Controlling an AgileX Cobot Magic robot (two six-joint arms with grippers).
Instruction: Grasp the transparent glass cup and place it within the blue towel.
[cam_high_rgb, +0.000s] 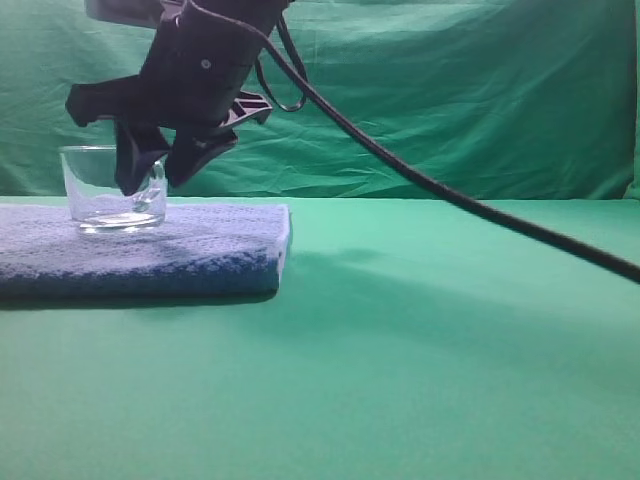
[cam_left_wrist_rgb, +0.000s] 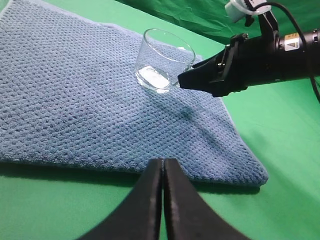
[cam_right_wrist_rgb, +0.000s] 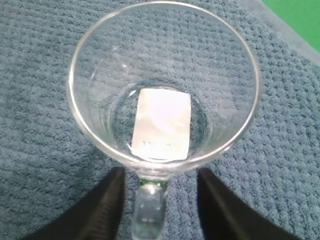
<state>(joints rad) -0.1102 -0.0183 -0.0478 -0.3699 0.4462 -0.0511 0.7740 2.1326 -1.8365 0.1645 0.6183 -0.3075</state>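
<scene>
On bumpy blue towel (cam_left_wrist_rgb: 75, 100) stands round clear glass cup (cam_left_wrist_rgb: 162, 60).

A green cloth (cam_high_rgb: 420, 380) covers the flat work surface from the near edge to the far side. A green fabric backdrop (cam_high_rgb: 450, 90) hangs behind it, creased with soft vertical and diagonal folds. The two meet in a straight horizontal line. Lighting is even and diffuse, producing soft shadows on the cloth.

Bright, even light; soft shadows, slight blur overall.
</scene>
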